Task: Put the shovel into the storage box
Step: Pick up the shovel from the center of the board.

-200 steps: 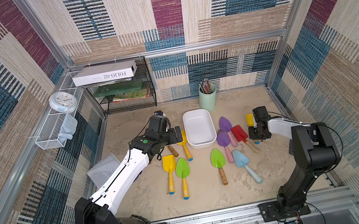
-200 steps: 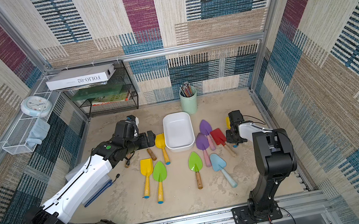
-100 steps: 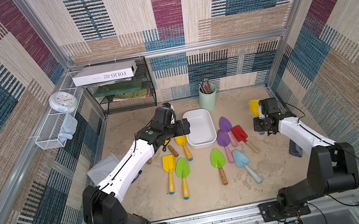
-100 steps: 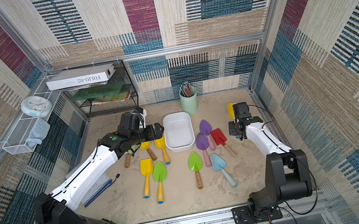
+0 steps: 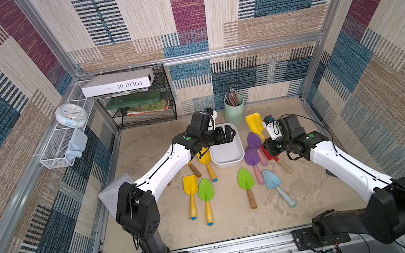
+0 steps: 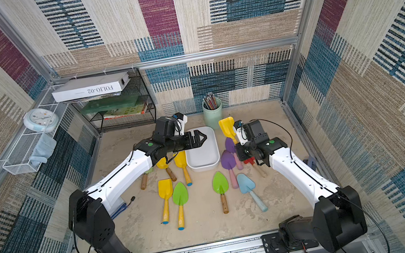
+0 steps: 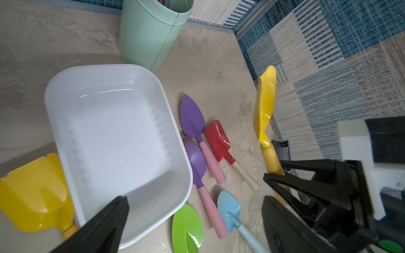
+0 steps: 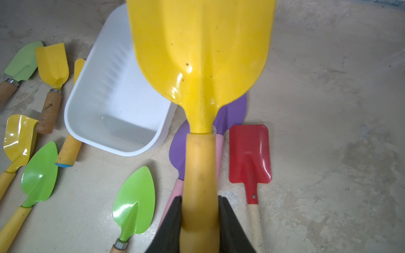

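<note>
Over the storage box [image 5: 228,156], left hand [image 5: 231,135] wide open (right hand [image 8: 200,203] tight around yellow shovel [image 8: 201,54])

The shovel [image 8: 200,105] has a glossy blade and matt wooden handle; the storage box [image 8: 114,98] is smooth, shiny plastic.

Glossy yellow shovel [image 8: 201,54], broad scoop blade & yellow wooden handle: lifted clear of the table, handle end pinched betw. the black fingers of the right gripper [image 8: 199,198]. In a top view the blade points twd the back wall.

White plastic storage box [image 5: 229,162]: rect. tub w/ rounded corners & low walls, ribbed along one inner long side. It sits upright & flat on the table, inside bare white. In both top views the shovel is outside it, off its right long side nr the far end, not touching.
</note>
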